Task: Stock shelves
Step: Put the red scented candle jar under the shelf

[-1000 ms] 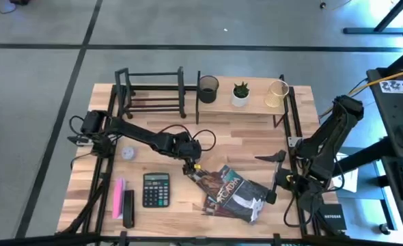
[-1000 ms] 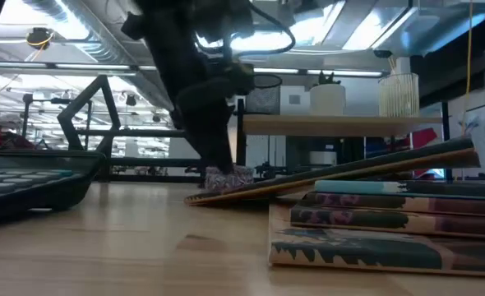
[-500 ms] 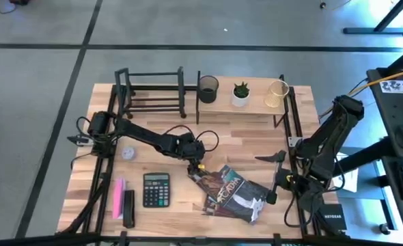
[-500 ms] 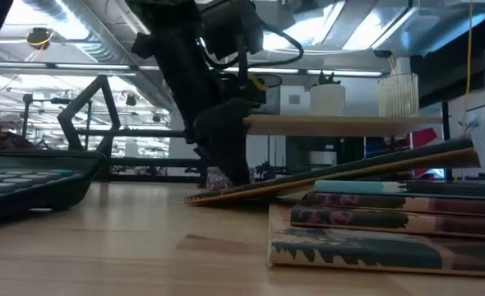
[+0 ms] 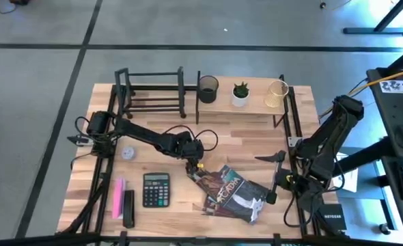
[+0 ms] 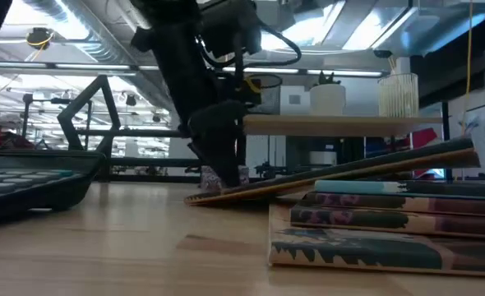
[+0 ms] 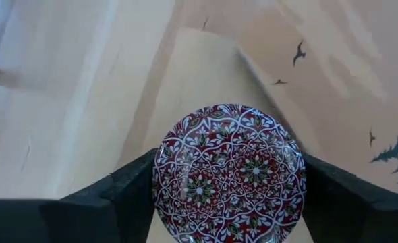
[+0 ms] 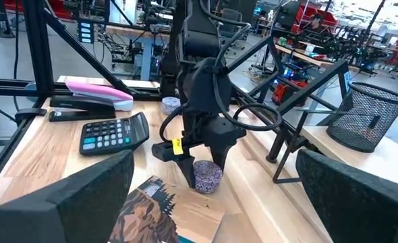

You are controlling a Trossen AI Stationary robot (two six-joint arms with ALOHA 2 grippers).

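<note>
Left end effector (image 7: 229, 202) is clamped on a round patterned disc (image 7: 229, 172), one finger on each side of it. It sits low at the near corner of the top book (image 5: 215, 179), with the disc touching or just off the cover; I can't tell which

Risks from here:
- the disc is round and smooth-edged, so I judge the two-point pinch could let it rotate or squirt out on the lift
- the top book is tilted, propped on the stack (image 6: 382, 230) with its corner down on the surface (image 6: 103, 238). Any downward push or drag could shift it or slide it off the stack
- the route to the shelves runs over open surface. The wood shelf (image 5: 246, 106) already carries a mesh cup (image 5: 207, 89), a plant (image 5: 240, 93) and a glass (image 5: 277, 94), so a sloppy placement could knock one over. The black rack (image 5: 151, 92) stands further back on the left

Right end effector (image 5: 275, 179) is parked at the right edge, spread wide, with nothing between its fingers

Views:
- left wrist: the closest look at the disc pattern and the finger contact
- low: shows the book tilt and the stack beneath it, which looks flat from above
- right wrist: shows the left end effector's approach angle, and the calculator (image 8: 113, 131) and stapler (image 8: 91, 102) behind it
- high: gives the layout, shelves at the far edge well apart from the grasp
</note>
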